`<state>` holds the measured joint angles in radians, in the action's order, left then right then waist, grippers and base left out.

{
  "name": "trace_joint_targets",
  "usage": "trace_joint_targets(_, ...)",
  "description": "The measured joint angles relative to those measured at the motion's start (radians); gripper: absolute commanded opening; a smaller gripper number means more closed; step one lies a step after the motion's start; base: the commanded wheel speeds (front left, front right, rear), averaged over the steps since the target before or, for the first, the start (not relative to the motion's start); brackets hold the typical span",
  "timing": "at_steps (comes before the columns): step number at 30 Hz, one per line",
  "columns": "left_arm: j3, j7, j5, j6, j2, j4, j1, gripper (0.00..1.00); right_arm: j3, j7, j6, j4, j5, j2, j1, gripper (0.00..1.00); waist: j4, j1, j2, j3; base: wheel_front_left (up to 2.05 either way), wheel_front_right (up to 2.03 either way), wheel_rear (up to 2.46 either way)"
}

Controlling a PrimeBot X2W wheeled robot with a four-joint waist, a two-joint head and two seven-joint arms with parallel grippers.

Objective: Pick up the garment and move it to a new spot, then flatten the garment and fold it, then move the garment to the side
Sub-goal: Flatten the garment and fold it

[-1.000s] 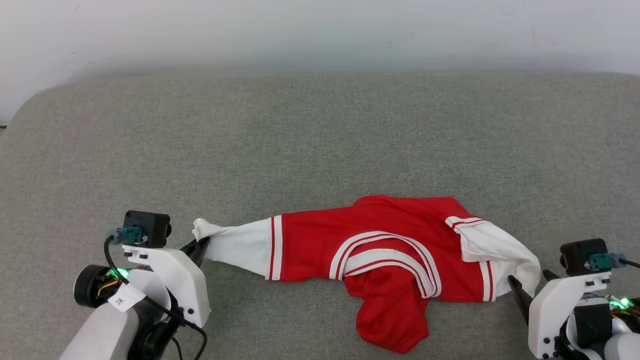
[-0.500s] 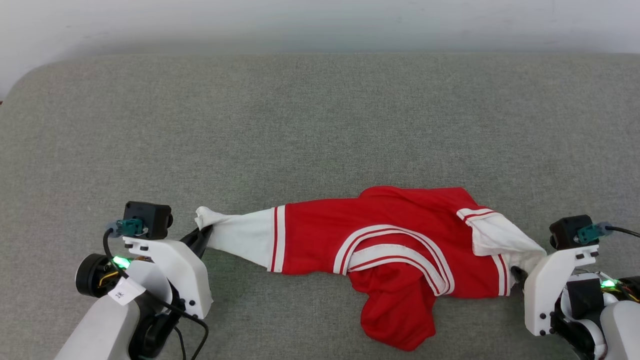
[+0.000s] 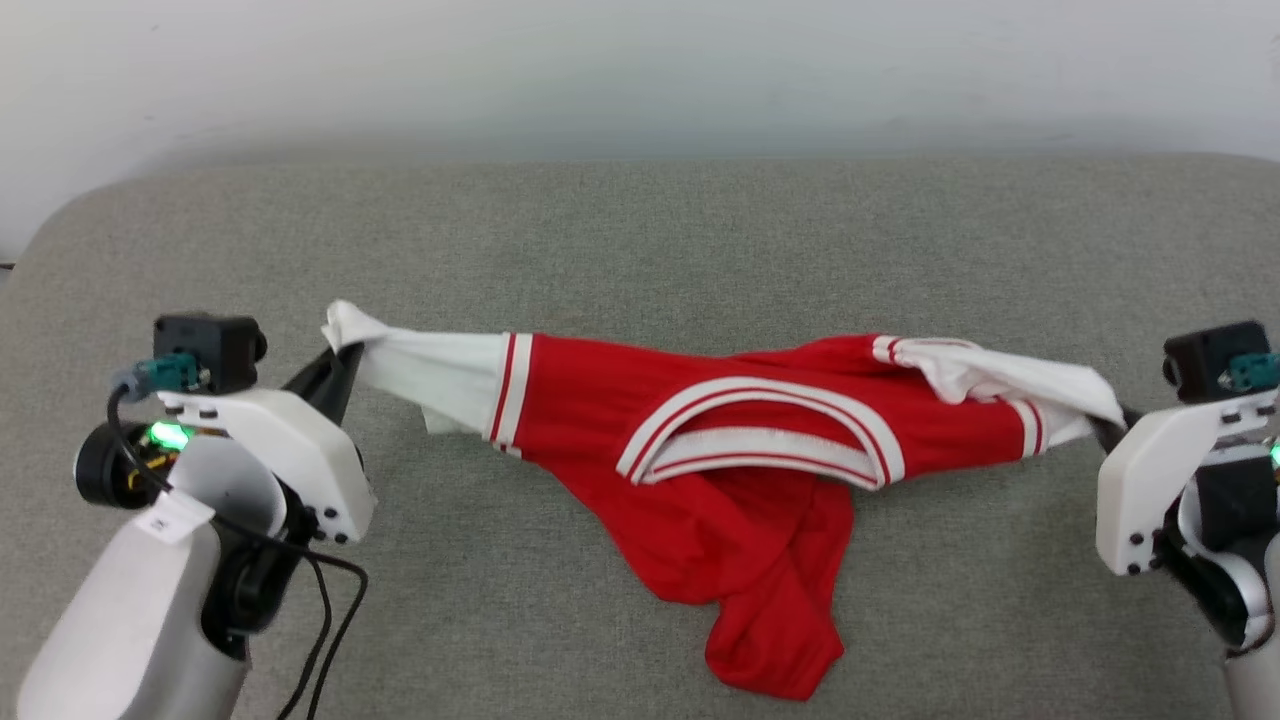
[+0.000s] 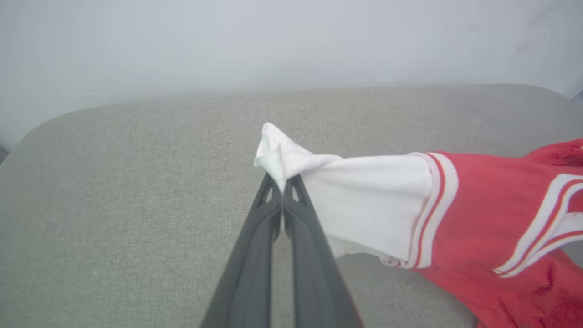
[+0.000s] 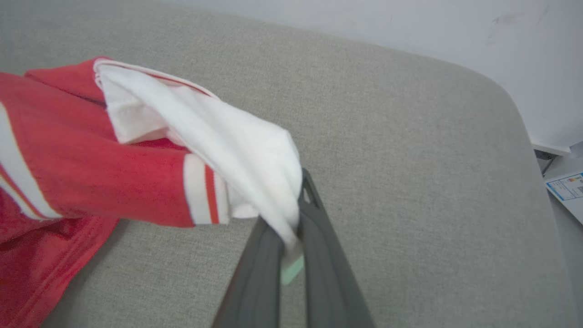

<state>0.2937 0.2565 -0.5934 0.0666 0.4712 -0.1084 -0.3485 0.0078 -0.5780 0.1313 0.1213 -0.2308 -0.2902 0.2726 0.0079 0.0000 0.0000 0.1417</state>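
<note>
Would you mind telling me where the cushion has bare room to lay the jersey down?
Bare cushion runs full width between the wall and the garment. The near strip is crowded: left gripper and right gripper hold its ends, body sagging between.

The head view looks steeply down on the whole grey cushion, with the wall across the top of the frame. Each wrist view sits low and close behind the left fingers or the right fingers, facing that wall, and shares one end of the garment with the head view.
</note>
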Motion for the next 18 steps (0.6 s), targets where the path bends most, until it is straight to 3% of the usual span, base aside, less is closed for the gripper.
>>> trace_joint_targets(5, -0.019, 0.01, -0.008, -0.008, 0.0, -0.039, -0.132, 0.0, -0.009, -0.014, 0.0, -0.047, 0.03, -0.018, 0.105, 0.0, -0.009, 0.0, 0.0, -0.022, 0.0, 0.0, 0.0)
trace_joint_targets(7, -0.024, 0.015, -0.029, -0.038, -0.019, -0.117, -0.264, 0.0, -0.025, 0.002, 0.0, -0.034, 0.047, -0.017, 0.217, 0.0, -0.007, -0.0001, 0.0, -0.019, 0.0, 0.0, 0.0)
trace_joint_targets(18, -0.03, -0.146, 0.023, -0.109, -0.062, -0.417, -0.71, 0.0, -0.07, 0.146, 0.0, 0.16, 0.108, 0.022, 0.643, 0.0, -0.011, 0.0001, 0.0, 0.07, 0.0, 0.0, 0.0)
